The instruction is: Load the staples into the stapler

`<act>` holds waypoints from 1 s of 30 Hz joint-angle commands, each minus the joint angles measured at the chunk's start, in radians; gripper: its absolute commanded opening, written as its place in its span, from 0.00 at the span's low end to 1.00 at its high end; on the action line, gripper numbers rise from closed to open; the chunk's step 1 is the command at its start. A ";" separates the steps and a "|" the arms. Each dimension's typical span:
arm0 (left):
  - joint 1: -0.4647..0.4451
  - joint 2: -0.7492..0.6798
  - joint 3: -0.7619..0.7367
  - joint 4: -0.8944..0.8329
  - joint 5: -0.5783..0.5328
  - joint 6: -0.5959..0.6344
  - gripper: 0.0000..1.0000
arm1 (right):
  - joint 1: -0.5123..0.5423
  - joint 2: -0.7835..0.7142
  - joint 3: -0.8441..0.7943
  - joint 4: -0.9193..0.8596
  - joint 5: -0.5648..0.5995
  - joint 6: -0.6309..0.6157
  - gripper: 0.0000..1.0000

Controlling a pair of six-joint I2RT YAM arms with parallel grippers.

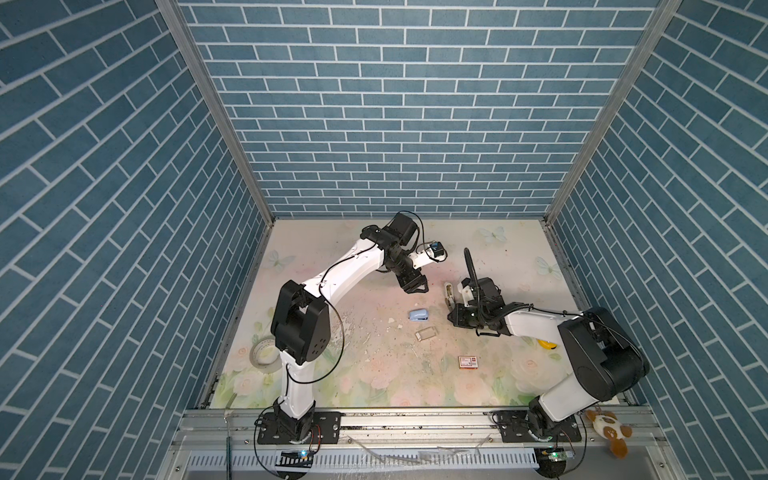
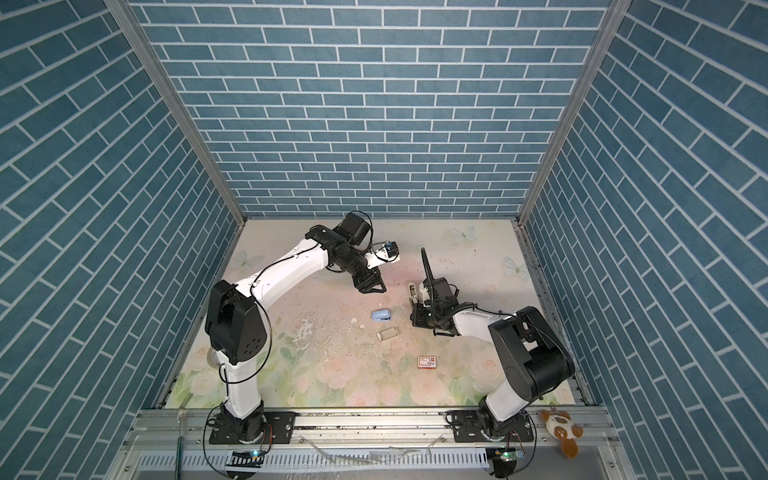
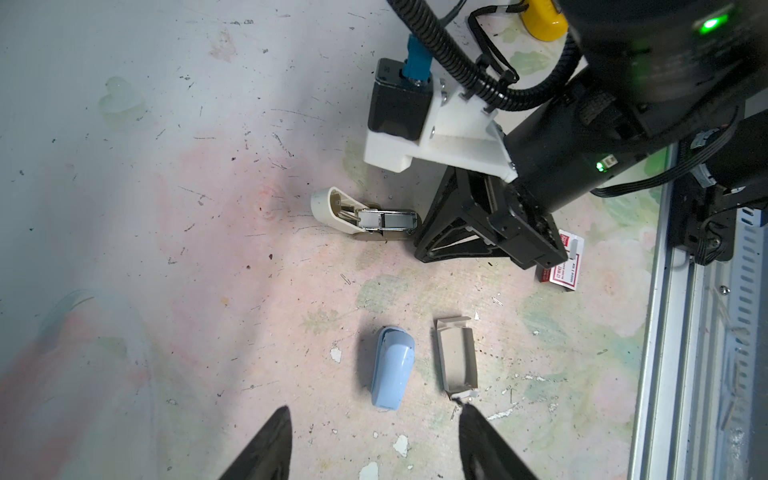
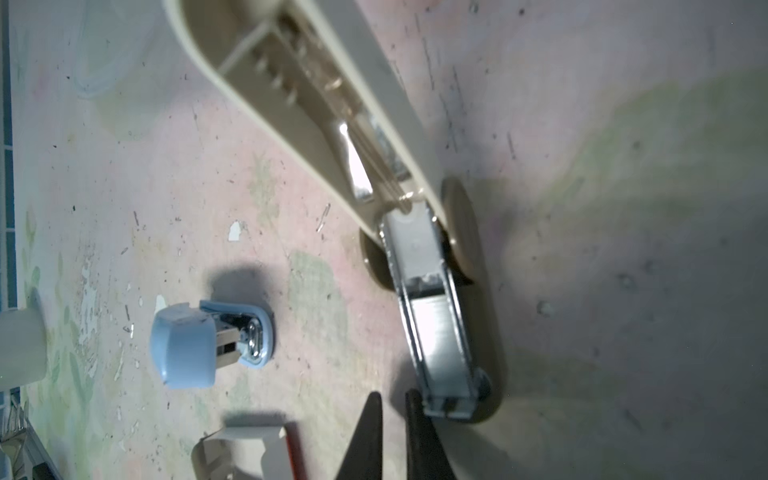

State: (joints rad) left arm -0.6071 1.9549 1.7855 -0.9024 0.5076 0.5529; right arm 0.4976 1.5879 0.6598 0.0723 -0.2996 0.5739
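A beige stapler [image 1: 449, 292] [image 4: 299, 104] lies swung open on the floral mat, its silver metal channel [image 4: 436, 332] [image 3: 386, 219] facing up. My right gripper [image 4: 394, 399] [image 1: 449, 306] is shut, with nothing between its fingers, right beside the channel's front end. A small pale tray [image 3: 455, 359] [image 1: 426, 333] nearer the front looks empty. My left gripper [image 3: 376, 409] [image 1: 414, 286] hangs open above the mat, holding nothing, left of the beige stapler.
A small blue stapler [image 1: 417, 316] [image 3: 392, 368] lies next to the tray. A red-and-white box [image 1: 468, 361] sits nearer the front. A tape roll [image 1: 264, 353] is behind the left arm, a yellow thing [image 1: 547, 344] by the right arm. Loose staples and paint chips litter the mat.
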 commanded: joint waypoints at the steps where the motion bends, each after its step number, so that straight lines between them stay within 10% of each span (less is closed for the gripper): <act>1: 0.006 0.019 0.017 -0.006 0.042 0.028 0.65 | -0.012 0.020 0.009 -0.032 0.043 -0.001 0.14; 30: -0.106 0.177 0.028 0.141 -0.109 0.070 0.63 | -0.115 -0.008 0.023 -0.086 0.068 -0.033 0.17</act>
State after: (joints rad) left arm -0.6945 2.1117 1.7969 -0.7990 0.4229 0.6205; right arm 0.3885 1.6279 0.7212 0.0441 -0.2531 0.5423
